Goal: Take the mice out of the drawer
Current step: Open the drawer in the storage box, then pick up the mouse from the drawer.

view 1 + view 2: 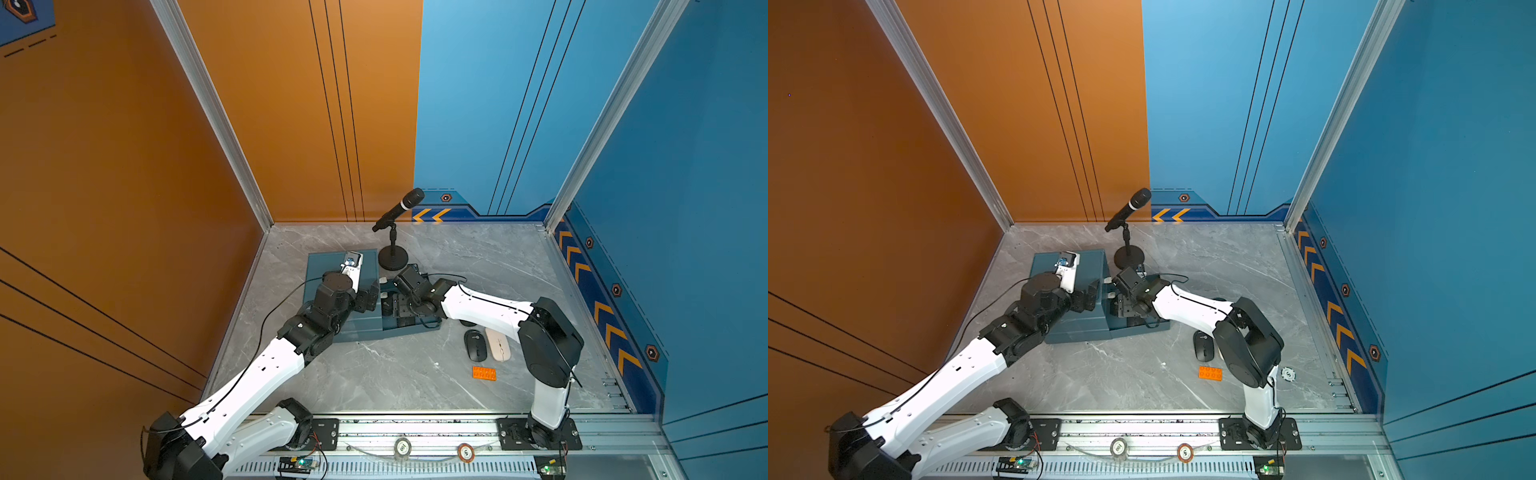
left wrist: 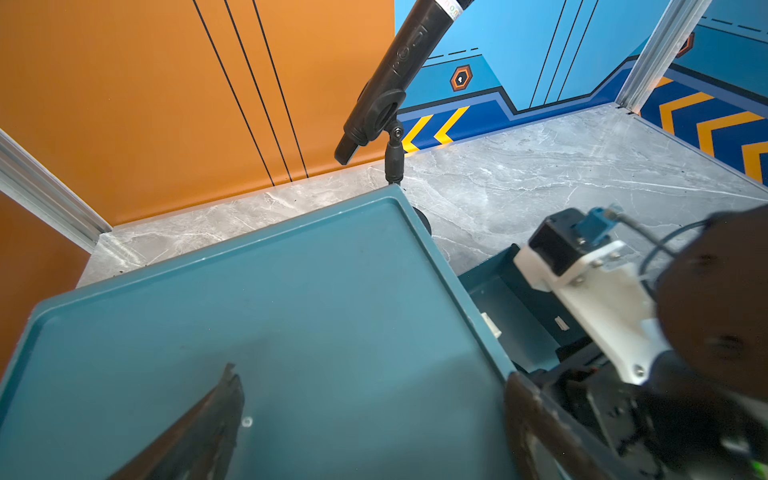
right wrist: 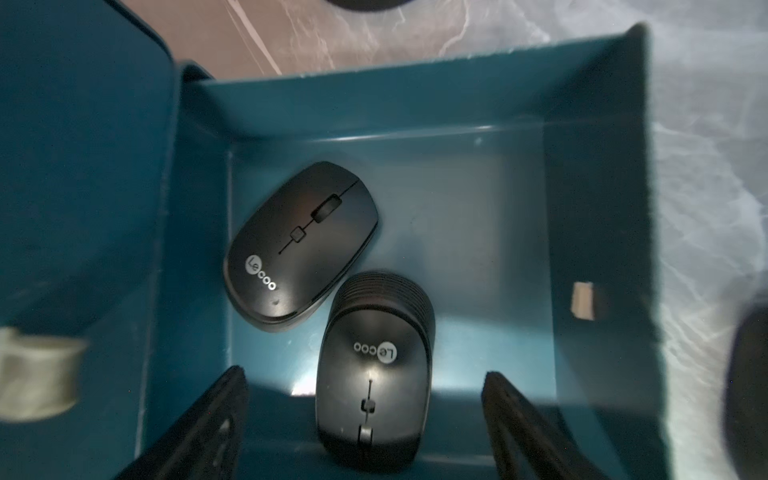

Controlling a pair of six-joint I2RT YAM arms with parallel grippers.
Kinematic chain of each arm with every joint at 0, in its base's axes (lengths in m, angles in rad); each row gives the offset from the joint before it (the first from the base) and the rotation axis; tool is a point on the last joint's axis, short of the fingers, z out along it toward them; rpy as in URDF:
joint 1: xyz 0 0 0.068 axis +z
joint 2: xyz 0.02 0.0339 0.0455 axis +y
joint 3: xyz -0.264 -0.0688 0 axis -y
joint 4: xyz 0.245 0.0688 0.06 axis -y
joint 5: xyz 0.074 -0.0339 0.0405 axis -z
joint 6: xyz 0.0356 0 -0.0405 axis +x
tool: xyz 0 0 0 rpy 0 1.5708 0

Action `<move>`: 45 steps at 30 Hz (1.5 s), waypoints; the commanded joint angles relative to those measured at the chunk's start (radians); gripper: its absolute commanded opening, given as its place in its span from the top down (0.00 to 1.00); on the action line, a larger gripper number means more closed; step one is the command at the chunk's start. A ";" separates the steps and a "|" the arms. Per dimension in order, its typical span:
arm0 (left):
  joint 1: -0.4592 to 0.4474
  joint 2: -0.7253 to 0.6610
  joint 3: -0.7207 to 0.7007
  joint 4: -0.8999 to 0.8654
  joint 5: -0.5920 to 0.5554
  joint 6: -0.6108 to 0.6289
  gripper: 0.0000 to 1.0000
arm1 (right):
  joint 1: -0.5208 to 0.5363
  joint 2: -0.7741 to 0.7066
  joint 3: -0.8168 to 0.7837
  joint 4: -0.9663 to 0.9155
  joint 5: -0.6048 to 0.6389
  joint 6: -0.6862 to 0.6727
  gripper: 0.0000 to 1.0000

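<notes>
Two matte black oval mice (image 3: 301, 245) are found in the open teal plastic drawer (image 3: 415, 104); one is straddled by the right gripper (image 3: 363, 372), jaws apart. The left gripper (image 2: 370, 374) jaws are likewise apart. A pinkish-cream mouse (image 1: 498, 344) is laid on the grey tabletop (image 1: 395, 374).

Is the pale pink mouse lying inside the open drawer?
No, the pale pink mouse lies on the marble table, beside a black mouse and outside the drawer.

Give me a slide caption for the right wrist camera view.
Open right gripper above one matte black oval mouse, second black mouse beside it, inside the teal drawer.
</notes>
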 commanded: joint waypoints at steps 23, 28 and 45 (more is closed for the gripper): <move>0.005 -0.058 -0.005 -0.025 0.020 0.017 0.02 | 0.009 0.234 0.143 -0.156 0.033 -0.078 0.34; 0.006 -0.063 -0.006 -0.028 0.013 0.021 0.02 | 0.005 0.243 0.159 -0.168 0.057 -0.070 0.48; 0.006 -0.067 -0.007 -0.030 0.012 0.018 0.02 | -0.043 0.105 0.165 -0.155 0.131 -0.075 0.62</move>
